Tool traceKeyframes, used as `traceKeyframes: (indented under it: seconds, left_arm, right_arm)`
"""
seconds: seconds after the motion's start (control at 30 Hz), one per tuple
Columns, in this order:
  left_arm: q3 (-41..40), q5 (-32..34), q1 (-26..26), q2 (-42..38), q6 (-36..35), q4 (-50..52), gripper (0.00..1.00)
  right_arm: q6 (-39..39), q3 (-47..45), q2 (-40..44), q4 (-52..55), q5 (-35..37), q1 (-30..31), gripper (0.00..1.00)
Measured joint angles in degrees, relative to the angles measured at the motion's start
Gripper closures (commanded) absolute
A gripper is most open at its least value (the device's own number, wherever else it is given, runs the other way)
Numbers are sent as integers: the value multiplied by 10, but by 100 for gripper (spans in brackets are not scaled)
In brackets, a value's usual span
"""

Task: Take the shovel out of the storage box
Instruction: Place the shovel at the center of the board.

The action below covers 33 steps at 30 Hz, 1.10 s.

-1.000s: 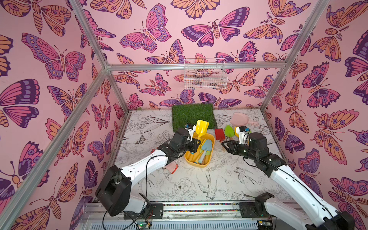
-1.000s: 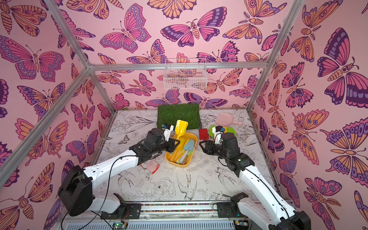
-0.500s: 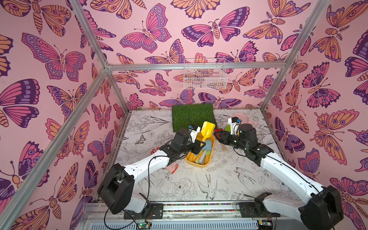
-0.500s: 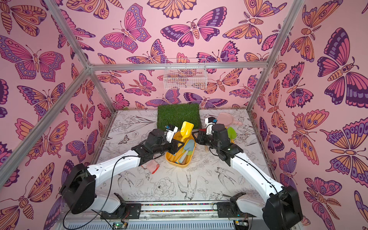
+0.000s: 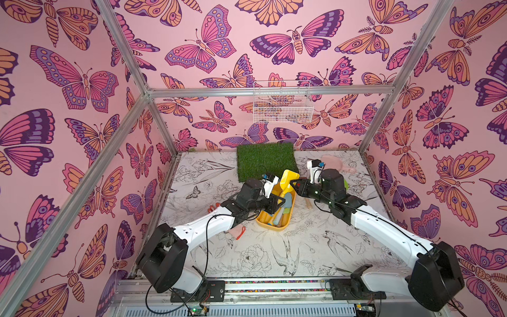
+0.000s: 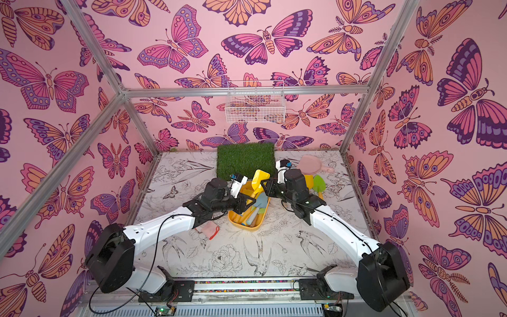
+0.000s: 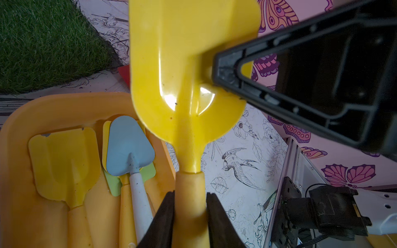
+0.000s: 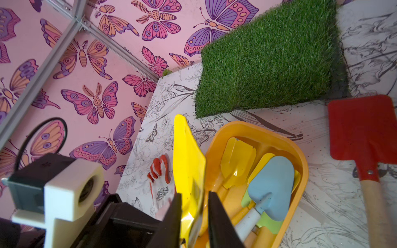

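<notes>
Closing on the yellow blade, the right end effector [image 5: 295, 184] has moved in a short way from just right of the storage box. In both top views it now pinches the shovel [image 5: 288, 178], which the left end effector [image 5: 276, 201] holds by the handle. The shovel is raised and tilted above the far end of the storage box [image 5: 274, 225]. Two grips on one tool point to a handover: the shovel is lifted out but not yet carried clear. The left fingertips are hidden behind their own wrist.

In the left wrist view, the left fingers [image 7: 163, 219] sit narrow on the handle, whose end is cut off by the frame edge. One black right finger presses the blade's face and its partner is behind the blade. A blue shovel [image 7: 129, 143] and others lie in the box.

In the right wrist view, the blade runs edge-on between narrowly set fingers. The handle and the left grip are out of sight, and a red shovel [image 8: 363, 128] lies beside the box.
</notes>
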<state>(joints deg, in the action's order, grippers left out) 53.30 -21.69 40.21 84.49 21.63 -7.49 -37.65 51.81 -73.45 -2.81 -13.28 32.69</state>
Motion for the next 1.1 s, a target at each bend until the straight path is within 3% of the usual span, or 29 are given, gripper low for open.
traceKeyframes:
  seconds: [0.07,0.2,0.27,0.5,0.73,1.1]
  left_arm:
    - [0,1,1,1,-1,-2,96]
    - [0,2,2,2,-1,-3,68]
    - [0,0,2,4,0,-5,60]
    - [-10,-6,2,3,1,-16,43]
    - [-50,16,2,-25,-9,-15,34]
    - [-68,44,2,-48,-26,-15,33]
  right_arm:
    - [-2,0,0,0,9,1,100]
    - [0,0,1,4,19,4,100]
    - [6,1,1,10,26,4,100]
    - [65,23,6,103,80,0,100]
    - [150,28,36,178,112,-59,100]
    - [288,32,41,256,126,-255,100]
